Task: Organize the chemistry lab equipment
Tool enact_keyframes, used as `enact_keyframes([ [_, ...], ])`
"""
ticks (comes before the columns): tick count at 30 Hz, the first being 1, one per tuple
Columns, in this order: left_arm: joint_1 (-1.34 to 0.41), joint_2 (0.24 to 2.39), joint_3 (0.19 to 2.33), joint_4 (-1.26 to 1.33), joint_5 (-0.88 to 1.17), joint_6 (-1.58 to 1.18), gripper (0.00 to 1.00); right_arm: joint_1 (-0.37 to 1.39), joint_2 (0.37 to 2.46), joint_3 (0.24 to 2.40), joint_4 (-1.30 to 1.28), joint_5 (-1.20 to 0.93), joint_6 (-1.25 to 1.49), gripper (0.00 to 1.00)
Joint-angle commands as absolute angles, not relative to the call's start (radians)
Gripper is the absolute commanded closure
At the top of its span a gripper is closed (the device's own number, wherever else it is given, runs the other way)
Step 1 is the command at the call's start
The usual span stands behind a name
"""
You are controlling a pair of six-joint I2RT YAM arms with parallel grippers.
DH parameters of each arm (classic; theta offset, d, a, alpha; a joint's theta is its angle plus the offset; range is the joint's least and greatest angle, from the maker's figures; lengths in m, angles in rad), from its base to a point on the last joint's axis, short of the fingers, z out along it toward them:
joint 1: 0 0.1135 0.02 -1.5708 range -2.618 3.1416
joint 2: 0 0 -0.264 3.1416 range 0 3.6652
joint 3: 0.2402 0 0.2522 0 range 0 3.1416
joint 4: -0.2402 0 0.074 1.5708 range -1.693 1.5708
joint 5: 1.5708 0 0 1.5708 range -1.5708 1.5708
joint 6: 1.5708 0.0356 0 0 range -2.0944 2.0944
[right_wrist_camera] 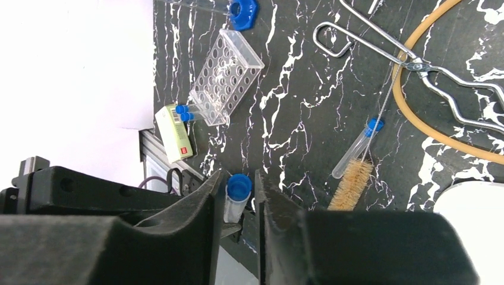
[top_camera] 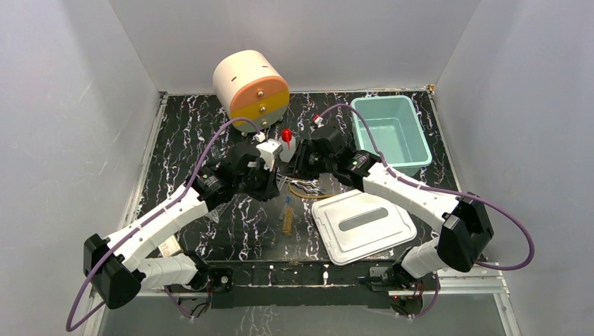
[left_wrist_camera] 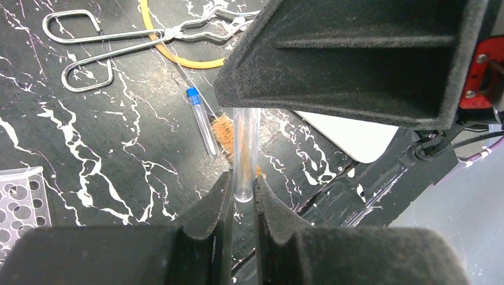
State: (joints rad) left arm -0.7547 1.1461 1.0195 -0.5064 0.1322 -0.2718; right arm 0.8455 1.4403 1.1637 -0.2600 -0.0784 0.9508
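Black, white-veined marble-patterned counter [top_camera: 175, 140] stood enclosed by plain grey-white walls [top_camera: 70, 105] to its left, right and rear; a metal rail [top_camera: 480, 282] ran along its near edge under even light.

The top camera looks steeply down from above and behind the arms [top_camera: 161, 217], taking in the whole table [top_camera: 182, 140]. The left pincer [left_wrist_camera: 241, 196] and right pincer [right_wrist_camera: 238, 196] each carry a close camera behind the fingers [left_wrist_camera: 208, 231], facing past the tips. Both views share the held tube [left_wrist_camera: 245, 148] between them, with the brush [left_wrist_camera: 224, 132] and forceps [left_wrist_camera: 107, 41] beyond.
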Motion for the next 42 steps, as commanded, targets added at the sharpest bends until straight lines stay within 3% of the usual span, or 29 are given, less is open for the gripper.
enact_keyframes([
  [1,-0.755,1.118,1.013,-0.531,0.142,-0.246,0.96,0.841,1.434,1.214,-0.224,-0.096,0.928,0.73],
  [4,-0.754,1.121,1.018,-0.536,0.122,-0.248,0.91,0.840,1.428,1.210,-0.216,-0.102,0.922,0.82],
  [9,-0.754,1.105,1.066,-0.560,0.053,-0.276,0.42,0.840,1.417,1.196,-0.186,-0.092,0.865,0.86],
  [13,-0.754,1.042,1.163,-0.619,-0.050,-0.273,0.28,0.841,1.404,1.171,-0.154,-0.045,0.782,0.85],
  [25,-0.754,0.926,1.606,-0.783,-0.472,-0.302,0.22,0.963,1.602,1.244,0.053,0.063,0.499,0.81],
  [31,-0.755,0.871,1.649,-0.646,-0.463,-0.316,0.22,1.066,1.725,1.305,0.234,0.063,0.366,0.81],
  [42,-0.754,0.951,1.770,-0.708,-0.565,-0.294,0.21,1.167,1.867,1.327,0.567,0.038,0.112,0.81],
])
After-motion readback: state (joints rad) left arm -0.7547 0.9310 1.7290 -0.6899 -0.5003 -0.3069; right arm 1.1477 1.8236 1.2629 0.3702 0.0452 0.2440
